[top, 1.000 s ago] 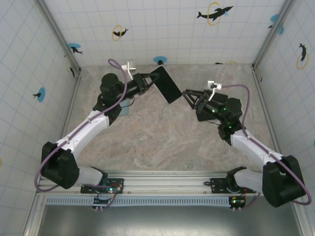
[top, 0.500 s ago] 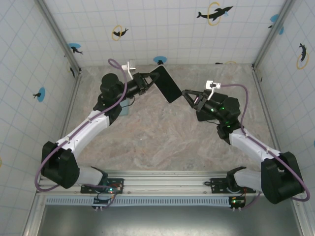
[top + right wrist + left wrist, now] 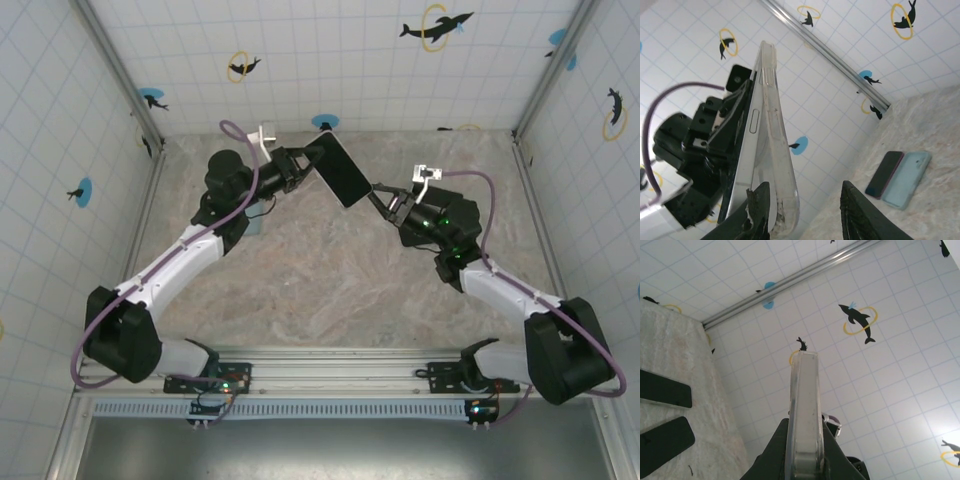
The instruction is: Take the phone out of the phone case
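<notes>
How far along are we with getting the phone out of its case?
Done: the left gripper is shut on the phone, holding it off the table. In hand: the right gripper is open around the end of the clear case. Left: the phone sits partly inside the case; separating them isn't finished.

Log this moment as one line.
left gripper: shut on partly cased phone, held aloft | right gripper: open, straddling its free end | status: not yet separated
</notes>
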{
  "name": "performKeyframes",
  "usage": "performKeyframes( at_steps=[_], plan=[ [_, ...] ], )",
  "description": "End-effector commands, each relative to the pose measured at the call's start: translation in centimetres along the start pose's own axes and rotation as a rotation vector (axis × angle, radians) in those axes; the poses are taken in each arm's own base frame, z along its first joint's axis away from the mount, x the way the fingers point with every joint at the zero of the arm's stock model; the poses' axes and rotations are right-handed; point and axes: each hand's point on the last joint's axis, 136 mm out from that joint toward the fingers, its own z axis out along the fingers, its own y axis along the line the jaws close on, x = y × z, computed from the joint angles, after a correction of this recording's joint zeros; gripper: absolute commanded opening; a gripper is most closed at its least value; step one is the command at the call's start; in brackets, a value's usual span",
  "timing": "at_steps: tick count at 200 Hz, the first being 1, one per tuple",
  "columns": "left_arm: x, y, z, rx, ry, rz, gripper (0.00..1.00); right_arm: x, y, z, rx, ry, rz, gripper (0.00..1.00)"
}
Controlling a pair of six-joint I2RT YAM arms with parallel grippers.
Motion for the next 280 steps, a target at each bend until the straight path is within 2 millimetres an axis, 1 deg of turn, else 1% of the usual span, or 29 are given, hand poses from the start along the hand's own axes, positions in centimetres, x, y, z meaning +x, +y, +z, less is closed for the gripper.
performKeyframes(
  at_steps=[1,31,43,66,96,105,123,144,154,186,196,207,234,242,245,255,262,263,265,280],
  plan=[
    [-0.2,-0.5,0.6,0.043,-0.038,-0.037,0.0,-1.1,2.6,0.5,-0.102,-0.06,0.075,0.39],
    [0.2,0.1,1.2,0.041,-0.029,-0.061,0.0,-1.5,2.7,1.0,-0.103,-0.093,0.164,0.37],
    [0.4,0.4,1.4,0.039,-0.02,-0.067,0.0,-1.6,3.2,1.3,-0.119,-0.091,0.178,0.35],
    [0.7,0.3,1.8,0.057,0.008,-0.077,0.0,-1.7,3.7,1.9,-0.135,-0.079,0.201,0.34],
    [1.3,1.1,2.1,0.034,0.045,-0.067,0.0,-2.0,3.7,2.1,-0.15,-0.085,0.234,0.23],
    [1.4,1.2,2.2,0.032,0.054,-0.058,0.0,-2.2,4.1,2.1,-0.171,-0.084,0.239,0.2],
    [1.6,1.5,2.5,0.025,0.076,-0.048,0.05,-2.6,4.4,2.0,-0.199,-0.09,0.263,0.11],
    [1.3,1.9,2.6,0.015,0.075,-0.041,0.19,-2.9,4.2,1.8,-0.193,-0.107,0.27,0.06],
    [1.0,1.9,2.5,0.017,0.064,-0.038,0.25,-3.0,4.1,1.7,-0.188,-0.116,0.274,0.05],
    [0.4,1.8,2.5,0.009,0.044,-0.028,0.36,-3.5,3.4,1.2,-0.179,-0.156,0.305,0.02],
    [0.3,2.1,2.5,-0.002,0.035,-0.02,0.41,-3.4,3.2,1.2,-0.178,-0.16,0.314,0.02],
    [0.1,2.6,2.3,-0.024,0.02,-0.012,0.49,-3.4,3.0,1.2,-0.178,-0.162,0.319,0.02],
    [-0.3,4.0,1.8,-0.098,-0.025,-0.028,0.61,-3.7,2.4,1.1,-0.162,-0.189,0.322,0.02],
    [-0.4,4.7,1.5,-0.125,-0.045,-0.044,0.63,-3.7,2.2,1.1,-0.156,-0.191,0.318,0.02],
    [-0.4,4.9,1.3,-0.132,-0.055,-0.052,0.64,-4.2,2.0,1.0,-0.144,-0.222,0.317,0.02],
    [-0.4,5.5,0.8,-0.138,-0.087,-0.082,0.66,-4.4,1.4,1.0,-0.122,-0.241,0.316,0.02],
    [-0.6,5.2,0.5,-0.118,-0.112,-0.102,0.66,-4.6,1.1,1.0,-0.111,-0.255,0.314,0.02],
    [-0.4,5.7,0.3,-0.126,-0.112,-0.112,0.66,-4.6,1.1,1.0,-0.11,-0.257,0.314,0.02],
    [-0.2,6.0,0.2,-0.129,-0.113,-0.122,0.66,-4.6,1.0,1.0,-0.109,-0.259,0.311,0.02],
    [0.2,6.2,-0.2,-0.126,-0.13,-0.168,0.67,-4.7,0.4,1.4,-0.089,-0.265,0.296,0.02]
  ],
)
